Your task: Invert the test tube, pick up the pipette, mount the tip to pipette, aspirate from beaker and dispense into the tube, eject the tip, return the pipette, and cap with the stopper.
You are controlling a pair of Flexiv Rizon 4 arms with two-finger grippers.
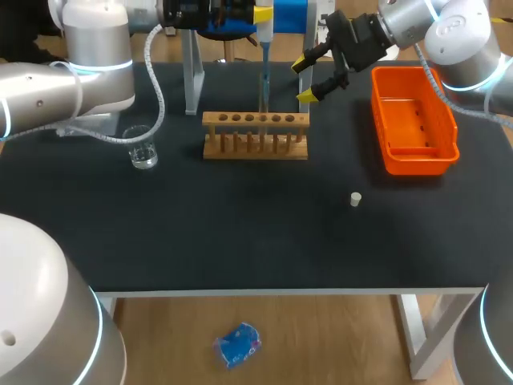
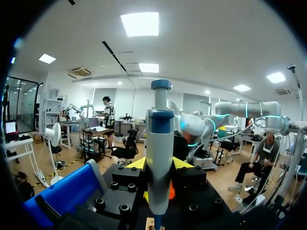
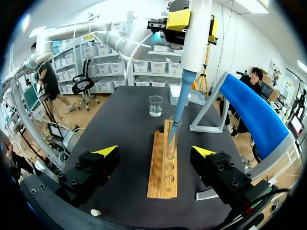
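The pipette (image 1: 264, 36) is being held upright by the left gripper (image 2: 160, 167), with both fingers being pressed on its body from two sides. Its tip (image 3: 178, 108) is being pointed straight down into the mouth of the test tube (image 3: 171, 143). The tube is being carried upright in the wooden rack (image 1: 255, 148), towards the rack's middle. This is the relation being watched: the long axis of the pipette and that of the tube are being lined up vertically, one above the other. Dispensing is therefore being judged the step in hand. A straight lift is being judged necessary for getting the tip out, since the tube or rack could be tipped by any sideways drag. The right gripper (image 1: 306, 78) is being hung open just far-right of the rack, beside the orange bin (image 1: 417, 164), with its fingers well apart and nothing being held between them. The beaker (image 1: 144, 150) is being left on the desk (image 1: 240, 233) to the left of the rack, well apart from the tip. The stopper (image 1: 355, 198) is being seen lying near and right of the rack. The right arm is being judged the nearer one for the capping.
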